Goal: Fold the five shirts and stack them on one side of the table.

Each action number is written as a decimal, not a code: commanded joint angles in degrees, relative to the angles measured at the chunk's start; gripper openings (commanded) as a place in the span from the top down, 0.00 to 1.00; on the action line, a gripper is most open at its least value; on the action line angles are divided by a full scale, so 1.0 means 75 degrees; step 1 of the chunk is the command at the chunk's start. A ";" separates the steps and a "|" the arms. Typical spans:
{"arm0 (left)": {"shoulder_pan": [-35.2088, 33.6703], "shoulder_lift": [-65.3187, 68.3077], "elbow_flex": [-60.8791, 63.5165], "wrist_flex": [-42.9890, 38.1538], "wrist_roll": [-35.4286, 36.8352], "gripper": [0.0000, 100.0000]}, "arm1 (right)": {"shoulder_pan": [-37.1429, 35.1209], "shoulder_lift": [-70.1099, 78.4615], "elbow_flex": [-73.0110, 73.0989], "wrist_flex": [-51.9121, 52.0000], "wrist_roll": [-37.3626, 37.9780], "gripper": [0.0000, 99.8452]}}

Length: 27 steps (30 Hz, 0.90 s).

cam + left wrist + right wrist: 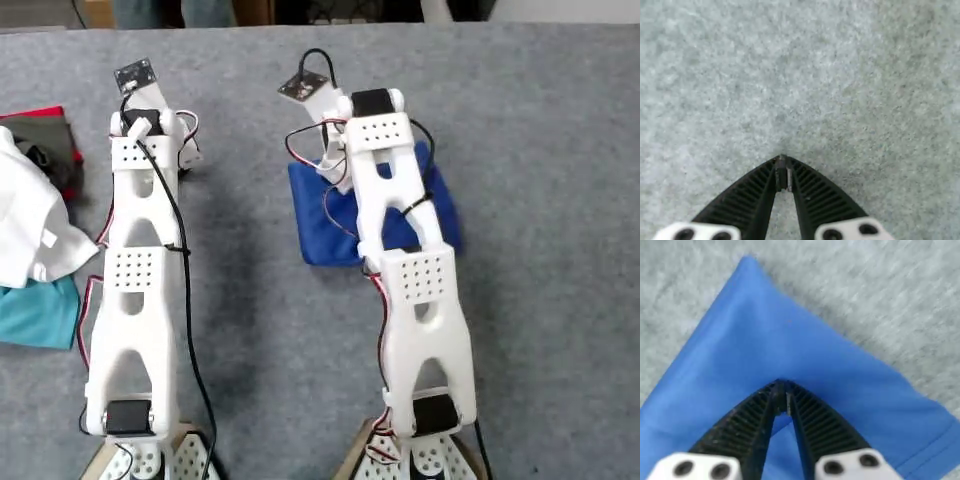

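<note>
The grey table [540, 150] holds a folded blue shirt [305, 235] under the right arm. The high view adds a heap at the left edge: white shirt [25, 220], teal shirt [35, 310], red shirt [45, 111]. Wrist views give the right gripper [782, 397] closed tip to tip over blue cloth, and the left gripper [782, 172] closed over grey table.

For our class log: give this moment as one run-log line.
left claw shut, over table | right claw shut, over blue shirt

Grey felt-like table cover [540, 330], perhaps a wooden box [97, 10] beyond its far edge
</note>
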 commanded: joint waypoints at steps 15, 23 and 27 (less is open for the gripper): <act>-0.0299 -0.0094 -0.0240 -0.0340 -0.0129 0.97 | 0.0492 -0.0908 -0.1342 0.0891 -0.0926 0.99; -0.0381 -0.0094 -0.0240 -0.0387 -0.0129 0.97 | 0.0610 -0.0920 -0.0779 0.0879 -0.0727 0.99; -0.0381 -0.0094 -0.0240 -0.0399 -0.0129 0.97 | 0.0961 -0.0287 -0.0440 0.0598 -0.0164 0.99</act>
